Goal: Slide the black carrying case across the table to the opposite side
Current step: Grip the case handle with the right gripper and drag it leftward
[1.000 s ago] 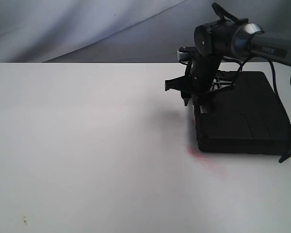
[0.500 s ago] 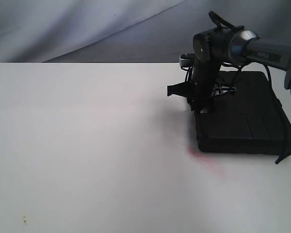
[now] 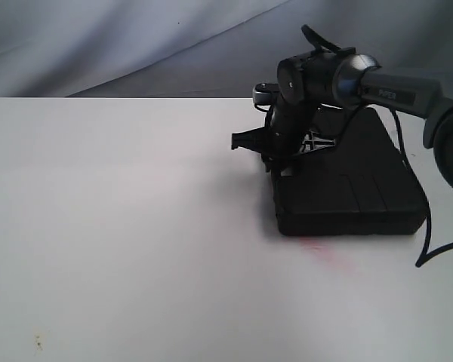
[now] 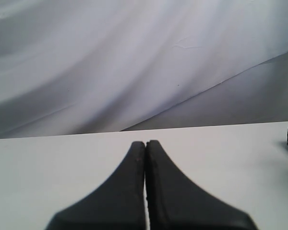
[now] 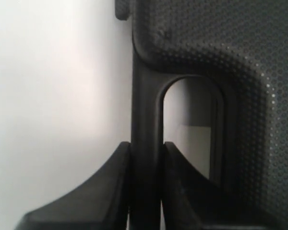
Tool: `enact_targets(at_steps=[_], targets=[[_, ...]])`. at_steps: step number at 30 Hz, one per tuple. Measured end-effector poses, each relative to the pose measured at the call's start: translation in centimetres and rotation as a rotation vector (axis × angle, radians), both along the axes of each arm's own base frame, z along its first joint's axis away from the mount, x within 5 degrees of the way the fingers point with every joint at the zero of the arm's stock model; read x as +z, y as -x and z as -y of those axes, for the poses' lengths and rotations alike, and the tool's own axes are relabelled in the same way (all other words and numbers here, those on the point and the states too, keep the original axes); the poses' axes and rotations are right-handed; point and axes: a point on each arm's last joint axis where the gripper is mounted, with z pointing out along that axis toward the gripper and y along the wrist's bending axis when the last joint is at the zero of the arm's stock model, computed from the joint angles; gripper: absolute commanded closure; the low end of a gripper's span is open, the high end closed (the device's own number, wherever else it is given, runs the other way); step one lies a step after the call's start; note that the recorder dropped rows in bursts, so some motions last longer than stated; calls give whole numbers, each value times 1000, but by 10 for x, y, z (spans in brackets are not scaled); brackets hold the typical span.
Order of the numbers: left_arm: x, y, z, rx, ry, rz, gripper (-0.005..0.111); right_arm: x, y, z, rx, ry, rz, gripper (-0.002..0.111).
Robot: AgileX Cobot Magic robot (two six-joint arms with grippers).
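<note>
While the black carrying case is lying flat on the right half of the table, closer to the far edge than to the near one, the right gripper is pointing down at the case's left side. The right arm is reaching in from the right, passing above the far part of the case.

In the right wrist view the right gripper is clamping the case's handle. One finger is pressing on each side of the thin black bar, with no gap showing between pads and bar. On one side of the bar the rounded handle opening is letting the white table show through, and the case's dotted black skin is filling the view around it. On the other side of the bar only bare white table is showing.

A faint pink-red smear is lying on the table just on the near side of the case's near left corner. Whether it is reaching under the case I cannot tell. A small dark speck is sitting at the near left of the table, well apart from the case.

The left gripper is not showing in the exterior view. In the left wrist view its two fingers are pressing flat against each other with nothing between them, pointing across bare table, and a grey draped cloth is hanging beyond the table's far edge.
</note>
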Motion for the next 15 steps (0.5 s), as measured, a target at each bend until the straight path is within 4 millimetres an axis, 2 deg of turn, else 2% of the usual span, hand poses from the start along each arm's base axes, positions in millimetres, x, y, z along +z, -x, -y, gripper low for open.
enact_targets(at_steps=[5, 10, 15], targets=[[0, 0, 0, 0, 0, 0, 107, -1, 6, -19, 7, -57, -7, 108], [0, 0, 0, 0, 0, 0, 107, 0, 11, -51, 37, -75, -13, 108], [0, 0, 0, 0, 0, 0, 107, 1, 17, -66, 31, -115, -23, 108]])
